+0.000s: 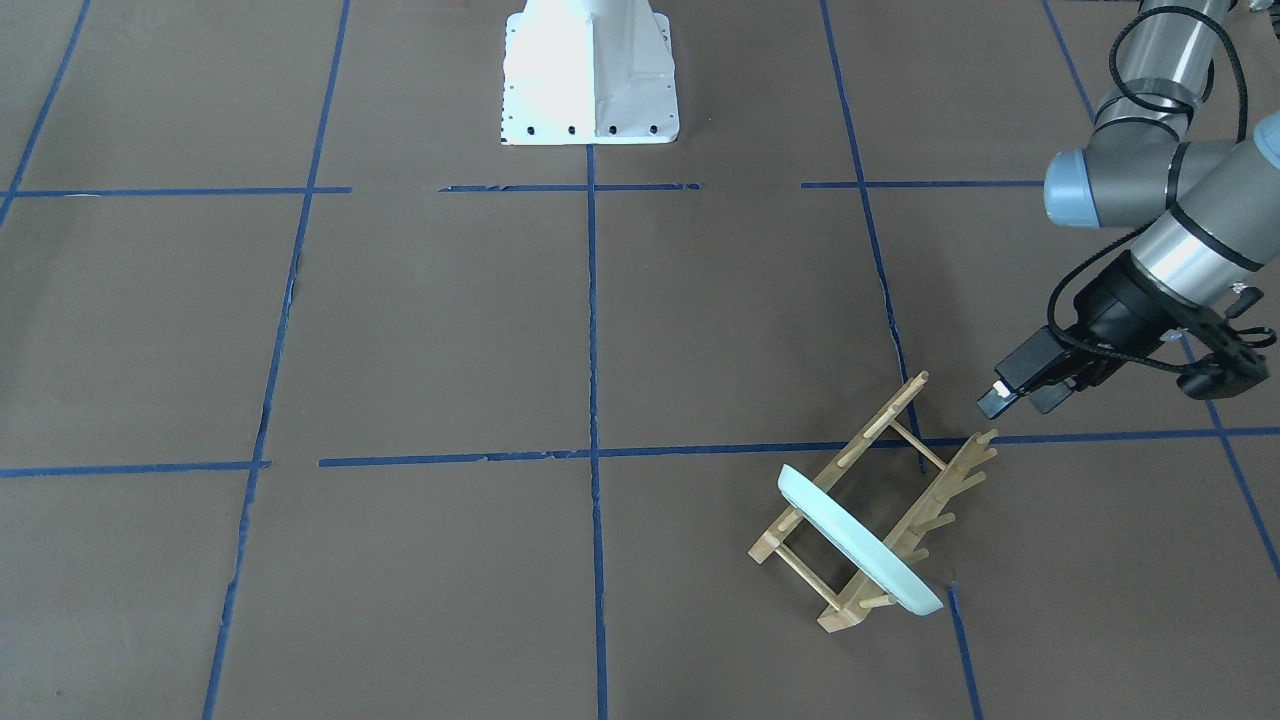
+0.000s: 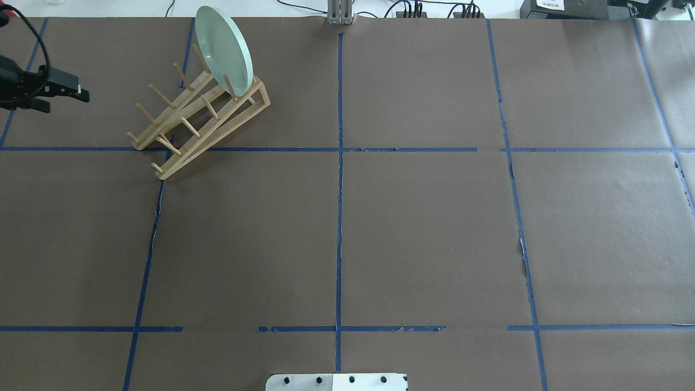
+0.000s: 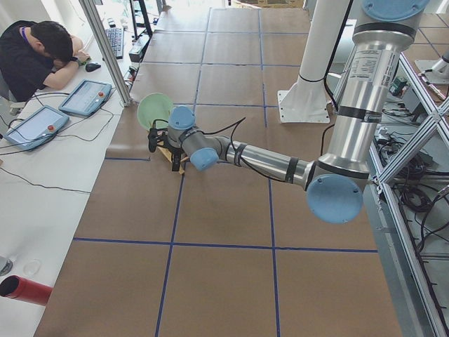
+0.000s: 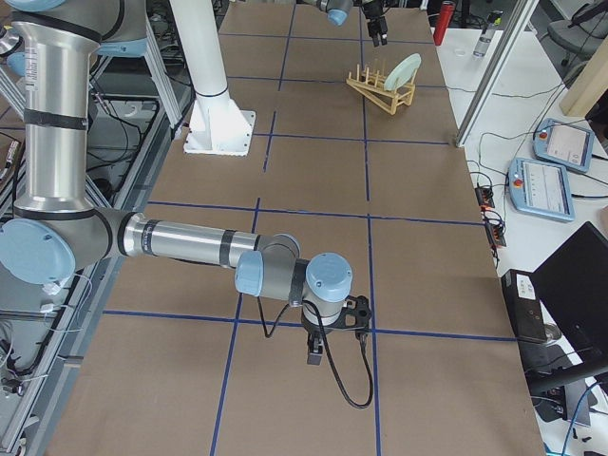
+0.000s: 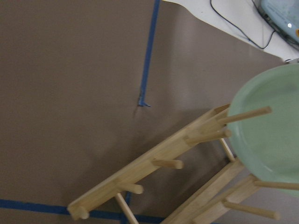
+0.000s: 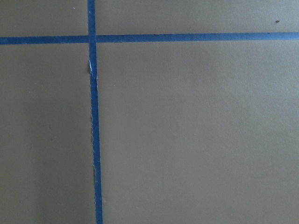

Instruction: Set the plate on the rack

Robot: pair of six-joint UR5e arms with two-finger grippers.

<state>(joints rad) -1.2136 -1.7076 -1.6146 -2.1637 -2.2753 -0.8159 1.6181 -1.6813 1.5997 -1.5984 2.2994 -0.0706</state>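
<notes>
The pale mint-green plate (image 2: 222, 49) stands on its edge between the pegs at the far end of the light-wood rack (image 2: 228, 127). The plate (image 1: 860, 545) and rack (image 1: 870, 430) also show in the front view, and the plate (image 5: 273, 135) and rack (image 5: 159, 151) in the left wrist view. My left gripper (image 2: 68, 102) is open and empty, off to the side of the rack's low end and apart from it; it also shows in the front view (image 1: 1018, 403). My right gripper (image 4: 315, 353) hangs over bare table far from the rack; I cannot tell if it is open.
The rack sits close to the table's far edge (image 2: 271, 17). The white robot base (image 1: 590, 80) stands at the middle of the near side. An operator (image 3: 38, 53) sits at a side desk with tablets. Blue tape lines cross the brown table.
</notes>
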